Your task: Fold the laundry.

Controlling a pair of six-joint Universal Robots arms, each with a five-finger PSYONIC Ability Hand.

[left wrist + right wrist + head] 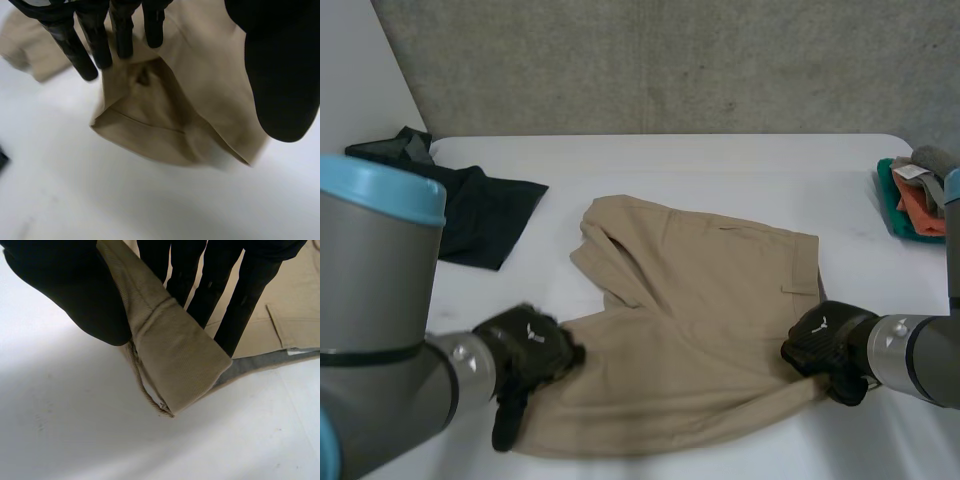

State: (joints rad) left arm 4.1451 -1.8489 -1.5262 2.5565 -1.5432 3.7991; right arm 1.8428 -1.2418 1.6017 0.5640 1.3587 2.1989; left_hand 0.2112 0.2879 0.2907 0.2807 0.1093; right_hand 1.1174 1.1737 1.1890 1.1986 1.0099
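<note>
Beige shorts [700, 300] lie partly folded in the middle of the white table [720, 160]. My left hand [525, 352] is at their near left end. In the left wrist view its fingers [90, 42] are straight and its thumb [282, 75] stands apart, with the open leg hem [150, 127] lying on the table below them, not pinched. My right hand [825, 342] is at the near right edge of the shorts. In the right wrist view its thumb [70, 290] and fingers [225, 295] pinch a corner of the beige cloth [175, 355], lifted a little off the table.
A dark garment [470, 205] lies spread at the back left of the table. A stack of folded teal, orange and grey clothes [915, 195] sits at the right edge. A concrete wall rises behind the table.
</note>
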